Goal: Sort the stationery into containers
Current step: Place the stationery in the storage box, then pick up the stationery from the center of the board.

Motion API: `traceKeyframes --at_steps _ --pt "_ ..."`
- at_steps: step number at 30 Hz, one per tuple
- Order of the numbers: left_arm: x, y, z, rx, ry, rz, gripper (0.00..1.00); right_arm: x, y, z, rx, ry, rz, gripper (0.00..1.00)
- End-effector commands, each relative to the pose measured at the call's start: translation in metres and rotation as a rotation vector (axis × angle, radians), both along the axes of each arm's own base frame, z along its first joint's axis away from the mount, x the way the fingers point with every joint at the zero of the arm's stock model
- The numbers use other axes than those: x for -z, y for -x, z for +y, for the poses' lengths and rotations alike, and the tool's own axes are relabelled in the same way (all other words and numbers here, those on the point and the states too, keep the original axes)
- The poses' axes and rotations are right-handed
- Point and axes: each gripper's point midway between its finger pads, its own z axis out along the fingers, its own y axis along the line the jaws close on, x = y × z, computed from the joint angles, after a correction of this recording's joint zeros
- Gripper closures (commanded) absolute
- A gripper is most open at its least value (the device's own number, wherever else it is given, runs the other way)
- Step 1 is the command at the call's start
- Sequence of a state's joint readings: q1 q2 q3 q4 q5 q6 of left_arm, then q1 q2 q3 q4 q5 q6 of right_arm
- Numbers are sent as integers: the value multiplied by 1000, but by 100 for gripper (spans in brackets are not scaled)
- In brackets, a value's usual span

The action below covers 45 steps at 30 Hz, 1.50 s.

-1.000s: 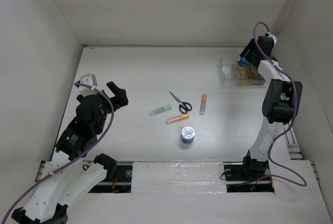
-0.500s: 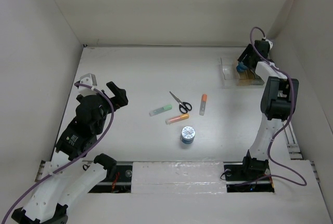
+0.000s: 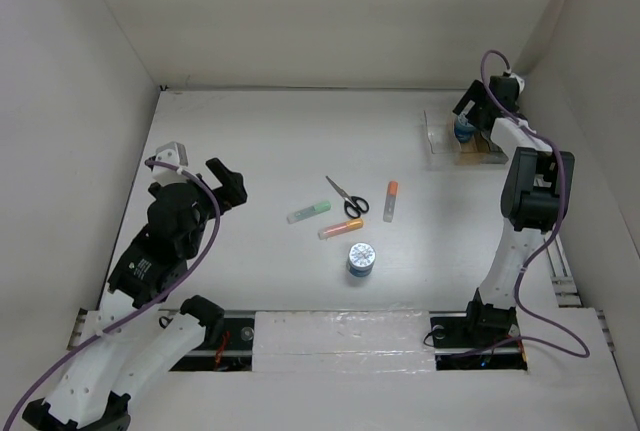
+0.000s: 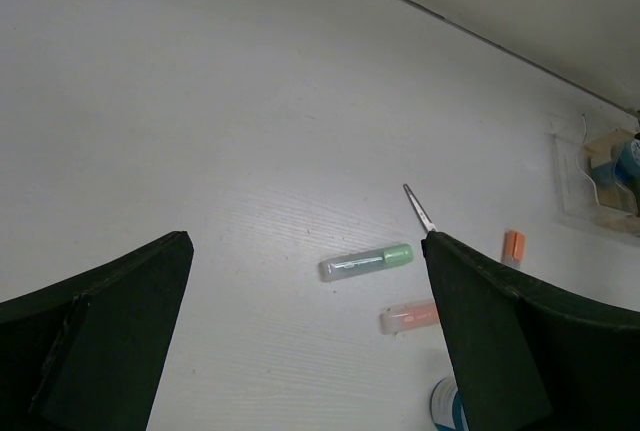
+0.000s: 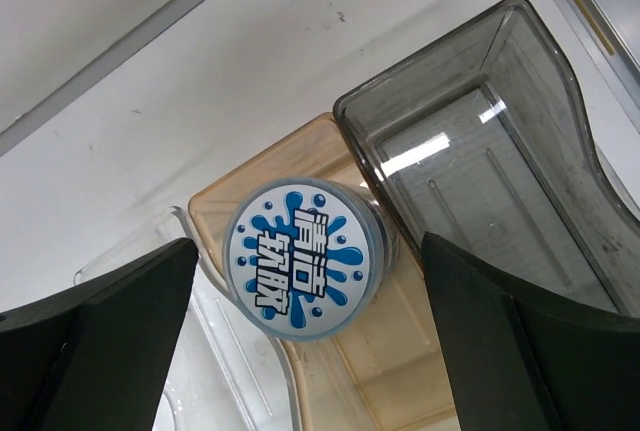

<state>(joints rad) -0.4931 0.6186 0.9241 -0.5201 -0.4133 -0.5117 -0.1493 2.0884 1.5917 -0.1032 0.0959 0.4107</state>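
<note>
**A:** Which way does the roll point(image 5: 300, 271) face?

**B:** It lies flat. The printed blue-and-white face points straight up at your right wrist camera, so the axis is upright. It is a disc, with no long side to note.

**A:** Where does it sit against your right gripper point(image 5: 308, 243)?

**B:** Between the fingers, touching neither. The jaws are spread wide, with a gap on each side. The roll sits in the tan section point(image 5: 400, 361) of the organiser point(image 3: 438, 141), with its edge close to the dark grey section point(image 5: 480, 181).

**A:** What has changed since a second ago?

**B:** Your right gripper then carried the roll higher, over the organiser. It has since come down and let go.

**A:** And the rest?

**B:** None of it has moved. The second roll point(image 3: 361, 258) stands on the table point(image 3: 250, 141), nearest the arms. The scissors point(image 3: 346, 198) have their long axis on a diagonal, tips far-left and black handles near-right. Three pens lie around them: green-ended point(image 3: 309, 212), orange-ended point(image 3: 341, 229) and orange-ended point(image 3: 390, 201).

**A:** And your left gripper point(image 4: 308, 241)?

**B:** Its jaws are wide apart with nothing between them. It hangs over the left of the table, as before.
</note>
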Motion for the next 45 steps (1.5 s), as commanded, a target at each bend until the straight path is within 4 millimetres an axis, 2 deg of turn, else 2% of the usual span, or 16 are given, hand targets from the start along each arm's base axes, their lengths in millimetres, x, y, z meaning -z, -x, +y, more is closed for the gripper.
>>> traceKeyframes --at_steps 1,8,17,19,22,24,26,27,30,31,33,34,35,36,39,45 --pt "-6 -3 -1 9 5 -30 0 -36 -19 0 -17 15 -109 0" --pt "-6 -3 -1 9 5 -30 0 -65 -15 13 -48 25 -154 0" --pt "-7 -3 2 -10 -1 -33 0 -102 5 91 -152 77 -210 0" --pt "5 -8 7 -55 -21 11 0 -117 15 108 -167 86 -222 0" --pt "21 -17 9 -101 -64 91 0 -124 49 147 -182 135 -151 0" --pt "33 -23 7 -113 -91 143 0 -108 87 183 -226 197 -50 0" --pt "54 -34 -7 -64 -136 231 0 -118 119 210 -273 228 -50 0" --pt "62 -37 -9 -63 -152 259 0 -105 146 232 -315 287 -6 0" --pt "78 -42 -5 -101 -209 334 0 -106 208 272 -411 294 27 0" --pt "77 -42 -4 -114 -204 331 0 -97 227 279 -438 306 44 0" --pt "74 -41 3 -154 -199 318 0 -106 260 296 -492 246 4 0" --pt "73 -41 5 -169 -196 313 0 -89 287 307 -561 246 34 0" --pt "70 -38 8 -178 -200 307 0 -94 301 307 -572 215 21 0" --pt "66 -37 11 -194 -188 289 0 -79 320 312 -618 209 50 0" --pt "55 -33 17 -227 -162 258 0 -71 346 306 -641 191 88 0" --pt "33 -22 28 -259 -111 169 0 -39 397 330 -781 139 142 0"
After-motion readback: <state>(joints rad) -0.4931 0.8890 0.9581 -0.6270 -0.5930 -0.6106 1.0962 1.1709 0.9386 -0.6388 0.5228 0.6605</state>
